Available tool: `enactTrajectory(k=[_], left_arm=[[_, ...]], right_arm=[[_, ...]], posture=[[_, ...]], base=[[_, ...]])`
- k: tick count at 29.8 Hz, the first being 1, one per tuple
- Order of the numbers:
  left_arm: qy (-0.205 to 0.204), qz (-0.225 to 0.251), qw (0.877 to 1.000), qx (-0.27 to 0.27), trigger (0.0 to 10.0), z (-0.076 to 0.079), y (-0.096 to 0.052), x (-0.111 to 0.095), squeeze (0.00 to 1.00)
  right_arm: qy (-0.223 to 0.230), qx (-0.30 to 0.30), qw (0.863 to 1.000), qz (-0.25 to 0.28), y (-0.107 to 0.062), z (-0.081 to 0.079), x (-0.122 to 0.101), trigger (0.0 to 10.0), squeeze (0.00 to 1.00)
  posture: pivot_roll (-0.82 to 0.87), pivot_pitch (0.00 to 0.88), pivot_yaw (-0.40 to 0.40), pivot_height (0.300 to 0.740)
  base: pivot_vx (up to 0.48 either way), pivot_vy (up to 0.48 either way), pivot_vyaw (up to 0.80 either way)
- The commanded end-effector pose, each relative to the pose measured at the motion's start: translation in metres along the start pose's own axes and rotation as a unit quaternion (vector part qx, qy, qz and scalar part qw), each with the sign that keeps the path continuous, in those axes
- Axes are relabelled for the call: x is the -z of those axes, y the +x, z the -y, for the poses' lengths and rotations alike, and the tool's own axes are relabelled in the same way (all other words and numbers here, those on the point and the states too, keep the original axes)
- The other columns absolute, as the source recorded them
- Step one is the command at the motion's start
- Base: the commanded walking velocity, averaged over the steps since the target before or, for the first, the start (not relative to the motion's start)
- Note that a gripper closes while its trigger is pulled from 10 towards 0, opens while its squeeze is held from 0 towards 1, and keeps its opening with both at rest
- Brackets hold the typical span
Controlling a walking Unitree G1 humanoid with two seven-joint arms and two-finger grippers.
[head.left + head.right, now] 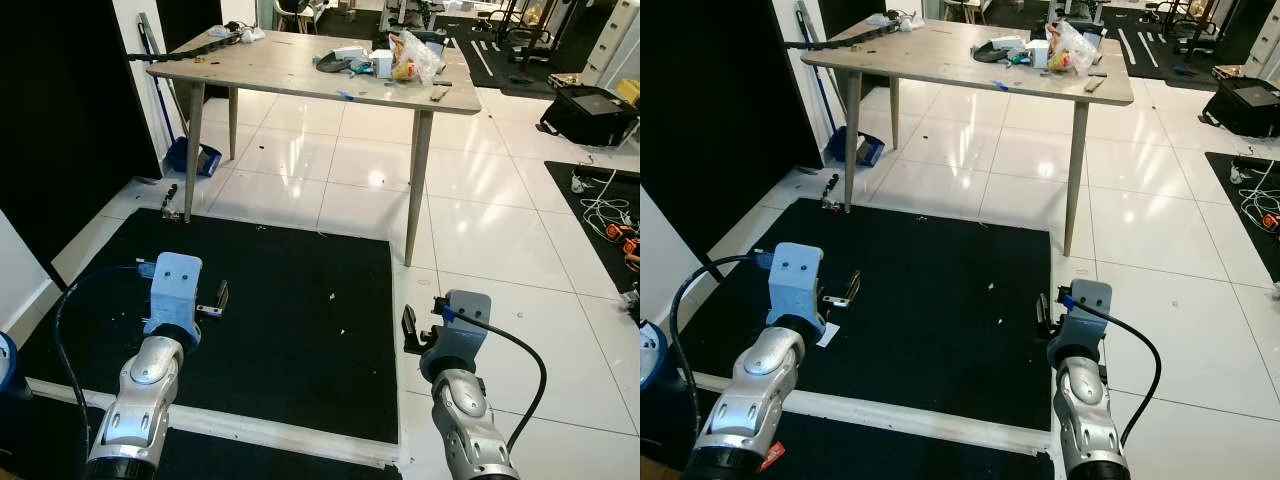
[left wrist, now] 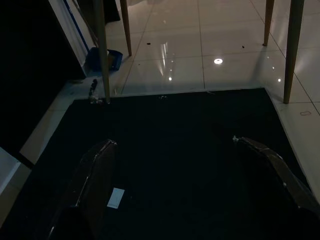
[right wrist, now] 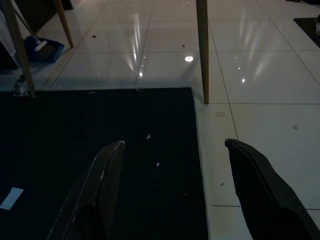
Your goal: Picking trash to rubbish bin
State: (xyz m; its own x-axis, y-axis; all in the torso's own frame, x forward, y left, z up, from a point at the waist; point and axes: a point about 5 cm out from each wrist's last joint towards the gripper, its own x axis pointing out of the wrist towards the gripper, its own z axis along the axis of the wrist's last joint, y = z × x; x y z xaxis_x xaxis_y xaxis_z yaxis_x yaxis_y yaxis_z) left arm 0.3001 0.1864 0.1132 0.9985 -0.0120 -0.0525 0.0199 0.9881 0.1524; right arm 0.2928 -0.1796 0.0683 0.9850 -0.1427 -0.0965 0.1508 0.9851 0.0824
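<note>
While the left arm hovers over the black mat (image 1: 300, 300) and the right one is at its right edge, left end effector (image 2: 175, 165) and right end effector (image 3: 175, 175) are spread open, empty. White paper scrap (image 2: 116, 197) lies flat by the left fingers: light, flimsy; probably pinch an edge.

— Where do we stand with the head cameras?

— We note both eyes look forward and down from above, over the black mat (image 1: 270, 310) to the worktop (image 1: 300, 65) well beyond.

— And the wrists?

— We find each set low, looking along its own fingers (image 2: 95, 175) across the mat. Both share the mat's far edge and the blue dustpan (image 3: 42, 50).
</note>
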Motion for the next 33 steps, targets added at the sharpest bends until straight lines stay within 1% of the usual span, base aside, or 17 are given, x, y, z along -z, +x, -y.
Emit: enactTrajectory(k=[1,4,6,8,16,23,33], left_arm=[[0.006,-0.007,1.000,0.000,10.0,-0.001,-0.002,0.004,0.00],[0.006,-0.006,1.000,0.002,10.0,-0.001,-0.002,0.004,0.00],[0.006,-0.005,1.000,0.005,10.0,-0.001,-0.002,0.004,0.00],[0.006,-0.005,1.000,0.006,10.0,-0.001,-0.002,0.004,0.00],[0.008,-0.004,1.000,0.011,10.0,0.001,-0.002,0.004,0.00],[0.009,-0.001,1.000,0.015,10.0,0.002,-0.002,0.003,0.00],[0.009,0.000,1.000,0.018,10.0,0.003,-0.003,0.003,0.00]], right_arm=[[-0.004,0.002,1.000,-0.006,0.000,0.002,0.003,10.0,0.00],[-0.005,0.002,1.000,-0.006,0.000,0.002,0.003,10.0,0.00],[-0.016,-0.008,1.000,-0.005,-0.001,0.001,0.003,10.0,0.00],[-0.023,-0.023,0.999,-0.004,-0.002,-0.002,0.003,10.0,0.00],[-0.017,-0.064,0.998,-0.003,-0.003,-0.015,0.003,10.0,0.00],[-0.033,-0.100,0.994,-0.011,-0.006,-0.025,0.007,10.0,0.00],[-0.039,-0.104,0.994,-0.012,-0.007,-0.025,0.008,10.0,0.00]], posture=[[-0.03,0.068,0.013,0.740],[-0.03,0.068,0.013,0.740],[-0.03,0.068,0.015,0.740],[-0.03,0.068,0.015,0.740],[-0.03,0.070,0.015,0.740],[-0.03,0.070,0.016,0.740],[-0.03,0.070,0.015,0.740]], base=[[0.000,0.000,0.00],[0.170,0.000,0.00],[0.272,0.000,0.00],[0.285,0.000,0.00],[0.296,0.000,0.00],[0.321,0.000,0.00],[0.328,0.000,0.00]])
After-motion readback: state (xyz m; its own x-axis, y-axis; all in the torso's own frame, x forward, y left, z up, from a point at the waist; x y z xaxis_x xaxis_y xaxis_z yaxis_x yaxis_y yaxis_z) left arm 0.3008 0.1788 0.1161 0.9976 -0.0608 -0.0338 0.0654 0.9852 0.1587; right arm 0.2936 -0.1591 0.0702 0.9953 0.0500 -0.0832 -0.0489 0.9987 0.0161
